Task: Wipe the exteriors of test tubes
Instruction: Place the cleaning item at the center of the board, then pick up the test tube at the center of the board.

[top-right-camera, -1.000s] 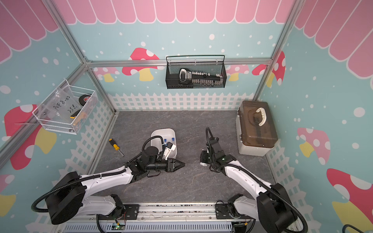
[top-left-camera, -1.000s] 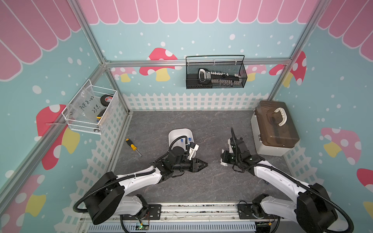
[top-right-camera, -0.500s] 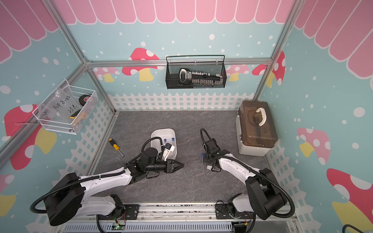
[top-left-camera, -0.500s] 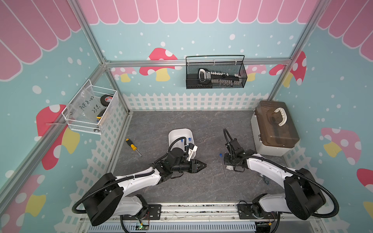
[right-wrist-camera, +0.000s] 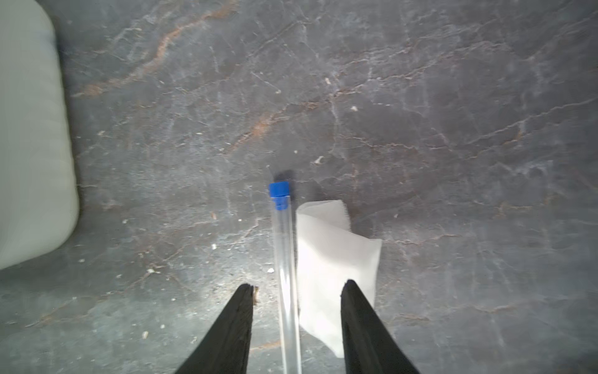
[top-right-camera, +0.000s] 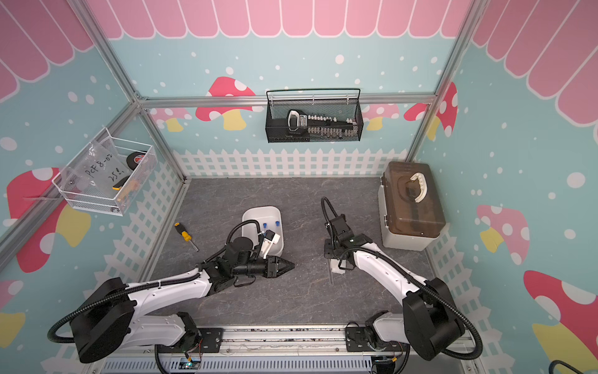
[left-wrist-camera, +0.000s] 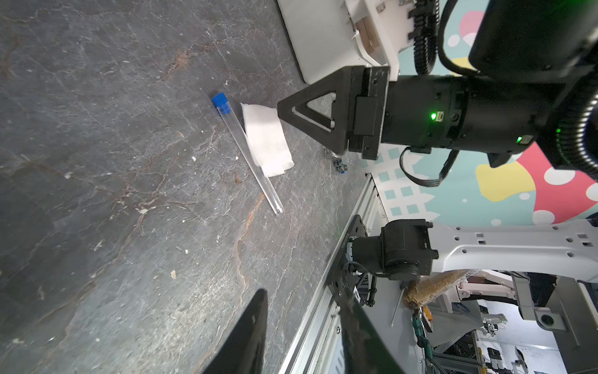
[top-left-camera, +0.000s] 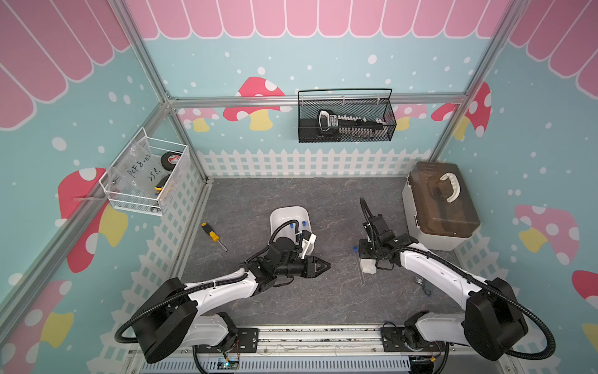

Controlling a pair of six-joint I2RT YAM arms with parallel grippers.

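Tube (right-wrist-camera: 284,259) lay flat btwn parted jaws of R gripper (right-wrist-camera: 297,284), not gripped, wipe (right-wrist-camera: 336,259) alongside; L gripper (left-wrist-camera: 301,288) jaws apart, empty.

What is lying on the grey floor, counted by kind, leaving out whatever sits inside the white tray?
Test tube: 1
White wipe: 1
Screwdriver: 1
White tray: 1
Brown-lidded box: 1
Small black-and-blue part: 1
Total: 6

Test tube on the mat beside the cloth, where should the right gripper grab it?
The test tube lies flat with the white cloth against one side, so probably come straight down, jaws across the bare shaft beyond the cloth, away from the cap.
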